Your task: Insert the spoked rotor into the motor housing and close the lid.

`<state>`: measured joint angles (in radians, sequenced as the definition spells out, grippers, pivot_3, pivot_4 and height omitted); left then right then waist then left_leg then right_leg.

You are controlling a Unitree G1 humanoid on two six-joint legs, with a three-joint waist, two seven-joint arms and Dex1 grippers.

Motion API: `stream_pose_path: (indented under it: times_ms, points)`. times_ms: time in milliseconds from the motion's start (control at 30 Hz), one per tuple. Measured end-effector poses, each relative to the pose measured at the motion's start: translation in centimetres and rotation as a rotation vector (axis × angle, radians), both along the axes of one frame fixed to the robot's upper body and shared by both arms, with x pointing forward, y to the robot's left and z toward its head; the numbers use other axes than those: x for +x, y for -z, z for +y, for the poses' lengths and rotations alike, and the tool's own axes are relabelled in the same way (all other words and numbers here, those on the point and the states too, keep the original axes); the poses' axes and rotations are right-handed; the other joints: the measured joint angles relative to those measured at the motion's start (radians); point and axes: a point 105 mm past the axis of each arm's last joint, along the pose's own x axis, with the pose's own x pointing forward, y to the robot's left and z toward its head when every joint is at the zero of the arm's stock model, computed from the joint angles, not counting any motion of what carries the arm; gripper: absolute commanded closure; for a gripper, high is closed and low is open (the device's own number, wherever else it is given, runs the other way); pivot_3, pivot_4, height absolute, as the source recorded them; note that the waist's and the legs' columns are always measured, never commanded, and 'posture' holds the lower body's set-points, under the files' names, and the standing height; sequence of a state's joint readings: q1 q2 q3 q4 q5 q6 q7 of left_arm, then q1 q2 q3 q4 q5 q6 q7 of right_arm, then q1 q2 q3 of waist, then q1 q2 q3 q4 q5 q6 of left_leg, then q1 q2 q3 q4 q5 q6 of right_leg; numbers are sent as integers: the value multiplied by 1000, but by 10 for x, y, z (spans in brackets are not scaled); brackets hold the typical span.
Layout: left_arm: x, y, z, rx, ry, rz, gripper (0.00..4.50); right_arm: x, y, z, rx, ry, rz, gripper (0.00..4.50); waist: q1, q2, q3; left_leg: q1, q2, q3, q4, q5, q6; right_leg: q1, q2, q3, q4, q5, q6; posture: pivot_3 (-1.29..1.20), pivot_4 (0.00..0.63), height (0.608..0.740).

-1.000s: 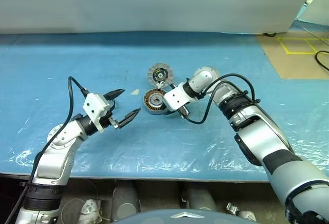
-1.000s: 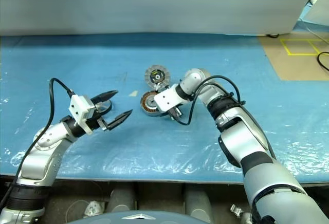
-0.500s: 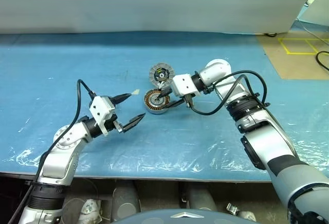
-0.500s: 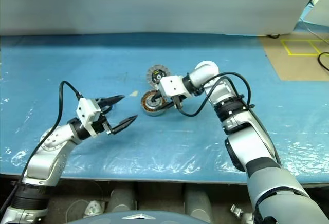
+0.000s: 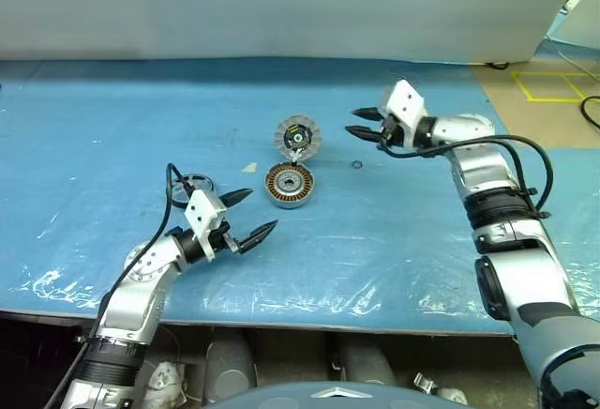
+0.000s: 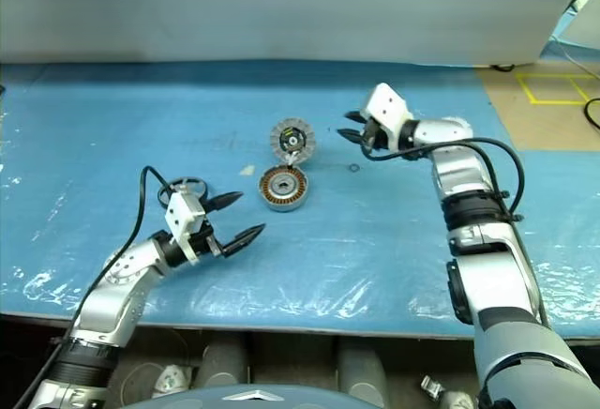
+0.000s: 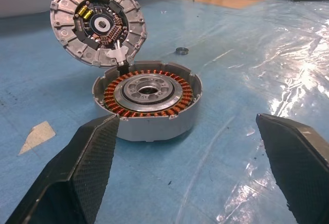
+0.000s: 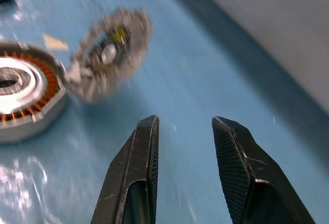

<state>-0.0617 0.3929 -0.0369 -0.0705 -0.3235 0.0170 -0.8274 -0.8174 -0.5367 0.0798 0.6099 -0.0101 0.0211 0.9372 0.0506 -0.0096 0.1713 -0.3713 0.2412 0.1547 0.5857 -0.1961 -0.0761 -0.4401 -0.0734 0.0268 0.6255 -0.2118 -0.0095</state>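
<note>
The motor housing (image 5: 289, 186) lies at mid-table with its copper windings and silver centre bare. Its lid (image 5: 296, 136) stands upright on the far edge, ribbed inside facing me. To the left the spoked rotor (image 5: 194, 184) lies flat on the blue sheet, just behind my left arm. Low over the table, my left gripper (image 5: 261, 210) is wide open with nothing in it, left of and nearer than the housing (image 7: 148, 98), pointing at it. My right gripper (image 5: 353, 121) hangs in the air right of the lid (image 8: 110, 47), its fingers (image 8: 146, 147) a little apart with nothing between them.
A small dark ring (image 5: 357, 164) lies on the sheet right of the housing. A pale scrap of tape (image 5: 247, 168) lies just left of the housing. The table's front edge (image 5: 281, 310) runs close below my left arm. A grey wall closes the back.
My right gripper has left the housing, swung right and up, and rolled over. My left gripper has sunk and drifted right, uncovering the rotor. Housing and lid have stayed put.
</note>
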Motion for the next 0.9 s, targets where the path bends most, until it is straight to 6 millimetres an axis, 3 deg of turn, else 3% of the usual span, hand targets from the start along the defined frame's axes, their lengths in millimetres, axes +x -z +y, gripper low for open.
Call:
stream_pose_path:
  times_ms: [133,267,467,900]
  points:
    - [2,-1,-2,4,-1,-10,0,-9,48,-12,73,131,181,2816,-7,0,0,1,0,0,-1,0,0,0,0,0,0,0,0,0,150,740]
    - [3,-1,-3,5,-1,-16,0,-16,71,-8,93,164,248,2816,-7,0,0,2,0,1,-1,0,0,0,0,0,0,0,0,0,150,740]
    - [1,2,-2,6,-10,-4,0,-12,73,3,126,192,235,2816,-4,0,0,2,-1,1,-1,0,0,0,0,0,0,0,0,0,150,740]
    - [-1,6,0,11,-17,8,0,-4,76,0,136,272,218,2816,-5,0,0,3,-1,1,-3,0,-1,0,0,0,-1,0,0,0,150,740]
